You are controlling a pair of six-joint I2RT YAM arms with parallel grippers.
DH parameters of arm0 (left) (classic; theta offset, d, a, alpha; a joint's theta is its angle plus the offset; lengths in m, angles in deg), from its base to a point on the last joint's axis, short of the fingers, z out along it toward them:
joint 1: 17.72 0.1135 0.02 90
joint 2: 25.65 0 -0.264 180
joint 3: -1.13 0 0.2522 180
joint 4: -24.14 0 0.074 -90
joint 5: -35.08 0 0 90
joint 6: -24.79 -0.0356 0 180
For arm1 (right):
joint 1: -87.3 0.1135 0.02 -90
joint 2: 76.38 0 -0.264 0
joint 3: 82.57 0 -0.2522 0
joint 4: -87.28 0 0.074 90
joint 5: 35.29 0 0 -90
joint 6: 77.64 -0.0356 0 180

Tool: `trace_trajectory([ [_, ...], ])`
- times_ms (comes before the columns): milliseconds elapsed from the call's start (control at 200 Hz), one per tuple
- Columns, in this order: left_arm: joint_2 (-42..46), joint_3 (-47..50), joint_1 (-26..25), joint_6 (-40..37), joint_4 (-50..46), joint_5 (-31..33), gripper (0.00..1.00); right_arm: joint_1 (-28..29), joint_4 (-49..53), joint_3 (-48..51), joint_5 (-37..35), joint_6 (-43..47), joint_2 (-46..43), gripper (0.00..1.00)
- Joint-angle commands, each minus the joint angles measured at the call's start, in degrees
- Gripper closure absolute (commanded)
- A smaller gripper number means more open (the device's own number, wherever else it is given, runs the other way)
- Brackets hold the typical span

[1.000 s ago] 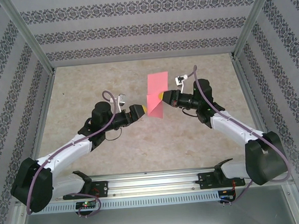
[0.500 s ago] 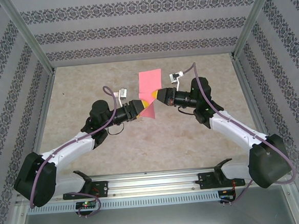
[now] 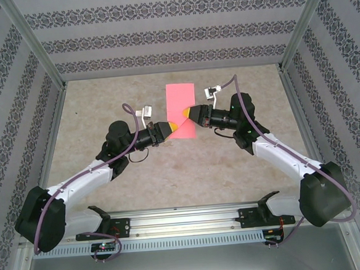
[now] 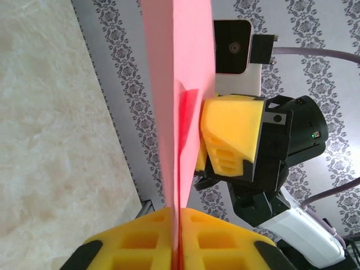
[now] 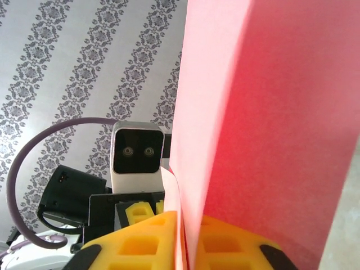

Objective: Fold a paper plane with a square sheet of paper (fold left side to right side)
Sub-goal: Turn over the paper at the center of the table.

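Observation:
The salmon-pink square sheet of paper (image 3: 181,107) is held up off the table, doubled over on itself, between both arms near the middle. My left gripper (image 3: 175,127) is shut on its lower left edge, and the paper (image 4: 180,112) runs up edge-on from between the yellow fingers (image 4: 225,242). My right gripper (image 3: 186,116) is shut on the right edge, with the sheet (image 5: 270,112) rising from its yellow pads (image 5: 143,236). The two grippers almost touch across the paper.
The beige table (image 3: 103,103) lies below, walled by patterned panels (image 3: 173,33) at the back and sides. An aluminium rail (image 3: 186,218) carries the arm bases at the near edge. The right gripper's body (image 4: 264,157) fills the space just beyond the paper.
Both grippers moved up and toward the back with the paper. The sheet turned from tilted to nearly flat facing the overhead camera, and the grippers drew closer.

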Motion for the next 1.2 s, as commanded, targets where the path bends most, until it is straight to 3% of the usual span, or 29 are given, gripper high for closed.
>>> trace_trajectory([
  [0, 1.81, -3.16, -0.65, -4.83, -6.55, 0.73, 0.91, -1.1, 3.13, -0.41, -0.78, 2.97, -1.98, 0.8],
  [135, 4.58, -8.67, -2.5, -18.57, -30.39, 9.23, 0.95, -3.73, 15.02, -0.78, -4.53, 9.88, -5.01, 0.63],
  [245, 4.7, -15.05, -6.13, -30.01, -51.0, 23.05, 0.98, -7.07, 31.04, -2.01, -12.92, 17.66, -7.88, 0.55],
  [330, 2.2, -19.31, -9.46, -34.6, -62.89, 33.91, 0.98, -9.18, 42.58, -3.03, -22.07, 22.3, -9.89, 0.5],
  [415, -2.34, -23.53, -13.18, -35.88, -73.48, 44.77, 1.0, -11.51, 49.16, -2.44, -29.16, 23.87, -11.64, 0.46],
  [520, -10.8, -30.32, -18.19, -34.26, -86.1, 57.92, 1.0, -14.41, 51.04, 0.71, -32.69, 22.98, -14.06, 0.45],
  [669, -23.47, -40.7, -23.34, -28.62, -100.13, 69.39, 1.0, -17.19, 51.6, 4.54, -35.33, 22.16, -16.96, 0.45],
  [799, -32.43, -47.44, -25.2, -25.95, -106.66, 72.22, 0.99, -19.31, 52.62, 6.15, -36.38, 21.8, -18.76, 0.44],
  [1009, -46.98, -55.53, -26.57, -26.46, -110.76, 68.93, 0.86, -20.84, 52.05, 8.06, -35.09, 20.78, -19.75, 0.44],
  [1199, -49.62, -58.6, -26.82, -32.04, -100.79, 56.54, 0.67, -20.99, 50.91, 9.12, -32.29, 20.78, -17.73, 0.45],
])
